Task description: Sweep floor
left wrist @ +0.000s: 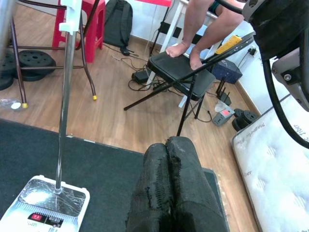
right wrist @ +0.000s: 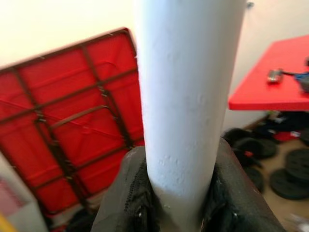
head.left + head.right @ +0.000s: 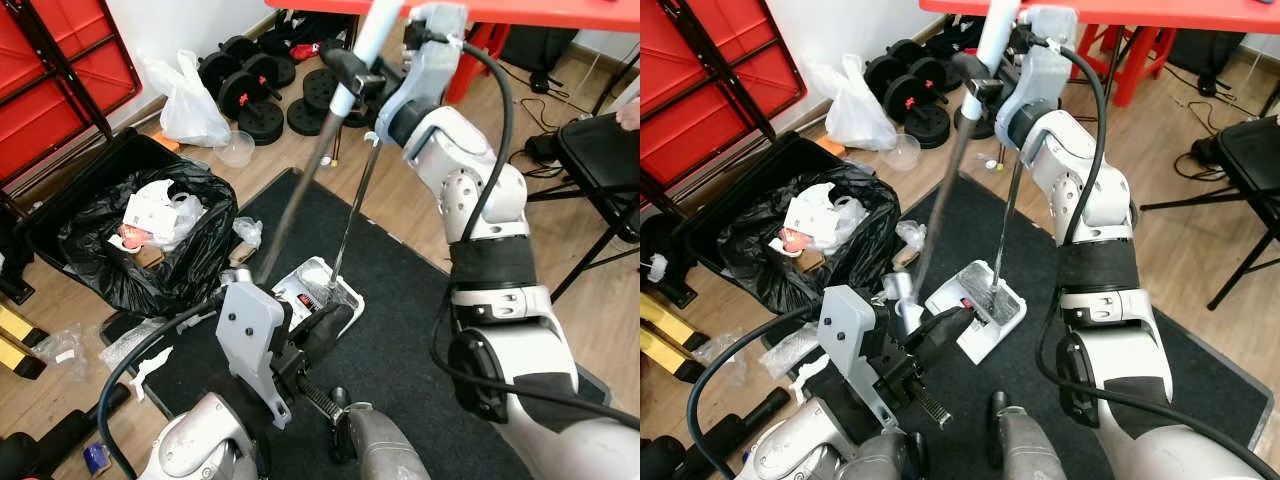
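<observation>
Right claw up high, clamped on broom handle, white at top, dark lower down. Broom slants down to black mat, next to white dustpan with thin metal pole. Left claw low near dustpan, fingers pressed together, holding nothing. Black trash bag close by, already has rubbish in. Scraps still on wooden floor beside mat, so sweeping looks partly done, more left

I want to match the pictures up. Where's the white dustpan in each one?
Left eye view: dustpan at centre, on the black mat.
Right eye view: centre, on the mat.
Left wrist view: on the mat, beside the left gripper.
Right wrist view: faces the broom handle instead.
Shared landmark: the black mat.
</observation>
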Controlling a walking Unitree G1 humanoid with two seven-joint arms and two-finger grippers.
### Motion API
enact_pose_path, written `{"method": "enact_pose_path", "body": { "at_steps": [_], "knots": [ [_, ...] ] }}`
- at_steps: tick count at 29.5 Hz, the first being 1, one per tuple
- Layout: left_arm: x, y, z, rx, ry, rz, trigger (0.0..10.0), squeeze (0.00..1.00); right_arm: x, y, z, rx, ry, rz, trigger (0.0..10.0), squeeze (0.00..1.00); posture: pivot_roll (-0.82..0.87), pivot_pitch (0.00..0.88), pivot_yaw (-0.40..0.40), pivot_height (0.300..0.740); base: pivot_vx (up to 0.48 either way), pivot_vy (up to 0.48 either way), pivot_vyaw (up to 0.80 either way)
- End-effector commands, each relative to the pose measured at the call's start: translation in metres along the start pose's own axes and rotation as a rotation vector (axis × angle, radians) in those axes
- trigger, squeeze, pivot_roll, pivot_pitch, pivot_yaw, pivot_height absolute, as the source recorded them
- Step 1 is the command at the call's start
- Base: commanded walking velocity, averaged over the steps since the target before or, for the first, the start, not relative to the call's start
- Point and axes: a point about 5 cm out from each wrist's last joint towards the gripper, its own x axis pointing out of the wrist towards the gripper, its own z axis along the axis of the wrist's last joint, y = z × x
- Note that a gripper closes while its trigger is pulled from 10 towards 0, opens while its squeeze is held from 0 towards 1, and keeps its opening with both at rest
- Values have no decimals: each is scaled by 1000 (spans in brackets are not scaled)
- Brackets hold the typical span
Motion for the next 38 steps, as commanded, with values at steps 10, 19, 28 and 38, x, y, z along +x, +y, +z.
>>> {"method": "enact_pose_path", "body": {
  "at_steps": [10, 19, 28, 38],
  "knots": [
    [-1, -1, -4, -17, 15, 1, 10000, 0, -7, 9, 7, -325, -43, 189, 10000, 0, -61, 257, -39, 740, 0, 0, 521],
    [-1, 8, -4, -118, 19, 75, 10000, 0, -9, 2, 7, -360, -28, 213, 10000, 0, -66, 251, -39, 740, 0, 0, 188],
    [-5, 32, 0, -153, -31, 282, 10000, 0, -18, 7, 4, -447, -16, 346, 10000, 0, -63, 226, -43, 740, 155, 0, 341],
    [-5, 36, 0, -148, -37, 301, 10000, 0, -20, 4, 2, -464, 9, 343, 10000, 0, -60, 209, -45, 740, 480, 0, 670]
  ]
}}
